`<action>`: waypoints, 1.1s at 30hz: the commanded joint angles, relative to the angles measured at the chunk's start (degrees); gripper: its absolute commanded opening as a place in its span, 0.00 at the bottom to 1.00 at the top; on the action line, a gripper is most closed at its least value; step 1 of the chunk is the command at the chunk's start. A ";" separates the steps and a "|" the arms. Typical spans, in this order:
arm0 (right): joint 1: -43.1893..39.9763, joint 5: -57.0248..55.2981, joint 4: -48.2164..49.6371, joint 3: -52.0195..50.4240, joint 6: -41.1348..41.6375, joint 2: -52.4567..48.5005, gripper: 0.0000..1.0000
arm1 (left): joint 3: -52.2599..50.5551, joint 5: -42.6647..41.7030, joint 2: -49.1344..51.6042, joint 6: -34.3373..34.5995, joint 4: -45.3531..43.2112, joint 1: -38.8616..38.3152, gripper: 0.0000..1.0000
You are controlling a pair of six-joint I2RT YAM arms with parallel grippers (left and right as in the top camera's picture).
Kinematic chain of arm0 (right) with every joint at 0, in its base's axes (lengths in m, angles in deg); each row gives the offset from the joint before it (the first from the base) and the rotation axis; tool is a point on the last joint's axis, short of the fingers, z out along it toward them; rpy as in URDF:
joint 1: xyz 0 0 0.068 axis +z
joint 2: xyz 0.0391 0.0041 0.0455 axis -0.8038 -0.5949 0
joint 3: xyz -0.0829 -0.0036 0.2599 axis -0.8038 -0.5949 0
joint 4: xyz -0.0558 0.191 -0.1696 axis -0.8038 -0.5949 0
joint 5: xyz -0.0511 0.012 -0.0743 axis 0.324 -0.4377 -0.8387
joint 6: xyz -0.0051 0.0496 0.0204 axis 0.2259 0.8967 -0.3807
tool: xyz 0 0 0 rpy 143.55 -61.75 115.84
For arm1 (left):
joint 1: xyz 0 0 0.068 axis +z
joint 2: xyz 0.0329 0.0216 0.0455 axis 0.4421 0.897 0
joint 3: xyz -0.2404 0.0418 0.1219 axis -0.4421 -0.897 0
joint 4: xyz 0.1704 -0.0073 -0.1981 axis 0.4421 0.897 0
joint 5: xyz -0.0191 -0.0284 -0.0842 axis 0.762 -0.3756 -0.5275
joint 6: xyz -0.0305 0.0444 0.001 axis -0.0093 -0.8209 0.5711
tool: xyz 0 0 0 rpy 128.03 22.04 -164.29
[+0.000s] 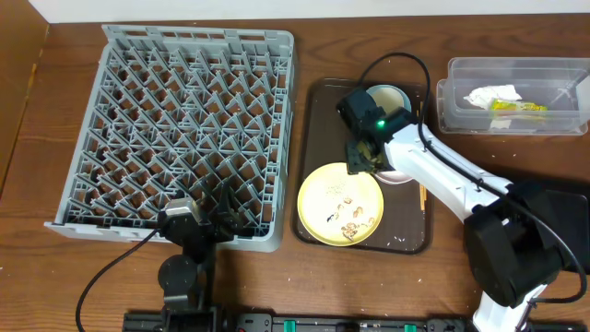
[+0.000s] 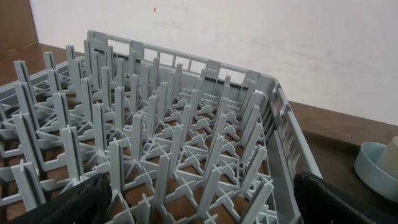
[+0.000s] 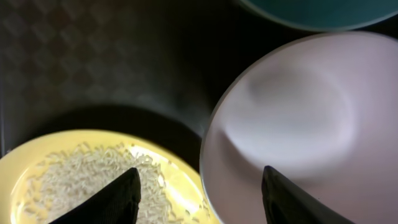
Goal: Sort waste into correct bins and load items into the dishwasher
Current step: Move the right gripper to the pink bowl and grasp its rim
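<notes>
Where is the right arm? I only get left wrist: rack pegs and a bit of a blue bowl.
Observer: Overhead has the right gripper above the brown tray, between the yellow plate and the pinkish bowl.
Operator: Holding anything?
Observer: No. Right wrist shows its fingers open, with nothing between them.
Operator: Any waste binned?
Observer: A white napkin and a yellow-green wrapper lie in the clear tub.
</notes>
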 commanded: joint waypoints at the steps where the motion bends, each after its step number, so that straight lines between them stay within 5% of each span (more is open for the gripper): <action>1: 0.37 0.50 1.01 -0.92 1.53 -0.50 0.57 | -0.94 -0.57 -0.37 -0.76 2.03 -0.24 0.95; 4: 0.37 -0.22 1.53 -0.94 1.60 -0.50 0.43 | -0.94 -0.57 -0.37 -0.76 2.03 -0.24 0.95; 15: 0.55 -3.58 4.96 -4.48 3.72 -0.50 0.24 | -0.94 -0.55 -0.37 -0.76 2.03 -0.24 0.95; 19: 0.52 -1.86 5.42 -4.48 3.72 -0.50 0.01 | -0.94 -0.57 -0.37 -0.76 2.03 -0.24 0.95; 33: 0.55 2.29 -2.12 4.35 3.04 8.61 0.01 | -0.94 -0.57 -0.37 -0.76 2.03 -0.24 0.95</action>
